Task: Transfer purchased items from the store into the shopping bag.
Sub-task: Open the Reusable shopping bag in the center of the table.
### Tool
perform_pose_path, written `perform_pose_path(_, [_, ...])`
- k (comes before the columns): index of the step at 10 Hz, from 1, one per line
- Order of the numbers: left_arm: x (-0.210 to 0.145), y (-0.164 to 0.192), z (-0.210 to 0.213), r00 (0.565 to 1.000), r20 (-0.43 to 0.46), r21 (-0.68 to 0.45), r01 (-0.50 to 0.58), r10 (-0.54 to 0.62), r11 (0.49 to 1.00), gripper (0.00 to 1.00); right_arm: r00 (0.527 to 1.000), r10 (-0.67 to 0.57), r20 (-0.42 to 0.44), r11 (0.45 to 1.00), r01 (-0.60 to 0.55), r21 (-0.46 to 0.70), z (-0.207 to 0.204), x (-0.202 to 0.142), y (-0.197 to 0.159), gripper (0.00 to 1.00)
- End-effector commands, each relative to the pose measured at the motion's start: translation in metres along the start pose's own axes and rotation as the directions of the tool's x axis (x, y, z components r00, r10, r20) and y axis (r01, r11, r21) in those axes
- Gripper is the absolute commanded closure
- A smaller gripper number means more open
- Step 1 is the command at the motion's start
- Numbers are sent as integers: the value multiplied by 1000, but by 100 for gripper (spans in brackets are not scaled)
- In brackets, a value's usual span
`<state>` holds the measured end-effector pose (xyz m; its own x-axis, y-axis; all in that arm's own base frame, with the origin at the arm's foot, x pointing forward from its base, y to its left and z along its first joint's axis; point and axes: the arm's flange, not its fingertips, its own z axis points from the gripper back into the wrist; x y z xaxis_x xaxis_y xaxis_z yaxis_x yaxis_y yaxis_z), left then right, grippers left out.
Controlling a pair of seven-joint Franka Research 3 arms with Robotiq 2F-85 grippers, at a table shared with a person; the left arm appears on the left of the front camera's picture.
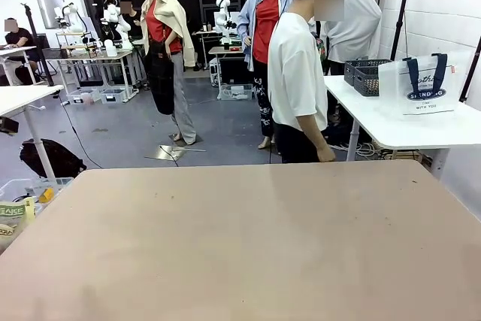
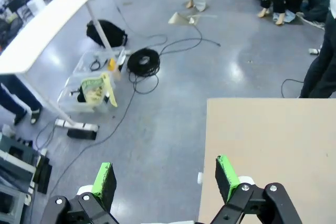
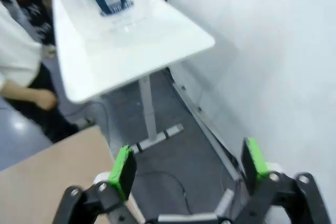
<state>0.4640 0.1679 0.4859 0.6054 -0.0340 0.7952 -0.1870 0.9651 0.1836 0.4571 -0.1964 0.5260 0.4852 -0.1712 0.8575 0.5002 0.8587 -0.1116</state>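
Tan table, shopping bag beside basket on far white table, left hand and right hand spread.

Front camera faces across table, wrist cameras overlook its corners

We see a white worktop at the right bearing a dark grey basket and, just beside it, an upright translucent shopping bag; a tan worktop spans the foreground.

Left gripper: rising from bottom edge, jaws standing wide apart (green pads facing each other). Right gripper: bottom edge, jaws likewise gaping.
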Motion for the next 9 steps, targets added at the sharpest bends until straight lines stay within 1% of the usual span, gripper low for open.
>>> perform_pose_path(1, [18, -73, 10, 999, 13, -64, 40, -39, 997, 0, 1000, -6, -22, 1000, 6, 0, -6, -3, 100, 0])
perform_pose_path(2, [0, 0, 0, 1000, 0, 0, 0, 0, 1000, 0, 1000, 0, 0, 1000, 0, 0, 0, 0, 0, 0])
perform_pose_path(9, [0, 0, 0, 1000, 0, 0, 0, 0, 1000, 0, 1000, 0, 0, 1000, 0, 0, 0, 0, 0, 0])
